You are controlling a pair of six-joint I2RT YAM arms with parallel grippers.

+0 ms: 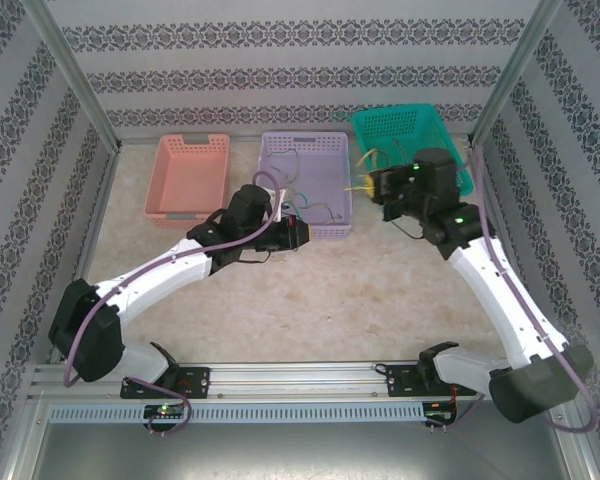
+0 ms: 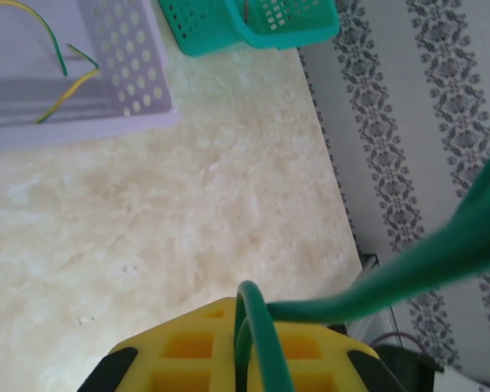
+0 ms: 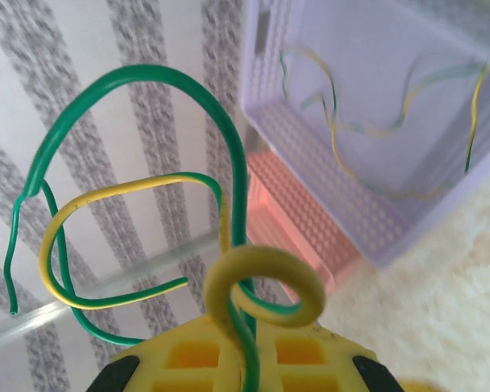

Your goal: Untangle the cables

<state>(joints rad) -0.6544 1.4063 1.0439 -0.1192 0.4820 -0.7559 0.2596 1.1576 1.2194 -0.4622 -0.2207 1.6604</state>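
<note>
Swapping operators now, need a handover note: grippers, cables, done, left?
Left gripper: shut on a green cable, by the lavender basket's near right corner.
Right gripper: shut on a looped green and yellow bunch, by the teal basket.
Loose cables lie crossed in the lavender basket.
Done: at least one cable lies apart in the teal basket. Left: part the held bunch, then the lavender basket's cables.

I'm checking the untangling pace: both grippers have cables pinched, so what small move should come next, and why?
Probably draw the left gripper slowly away from the right gripper. The left is shut on a green cable that runs off sideways. The right is shut on a cable tangle, with green and yellow-green loops crossing. A gentle pull may open those loops.
</note>
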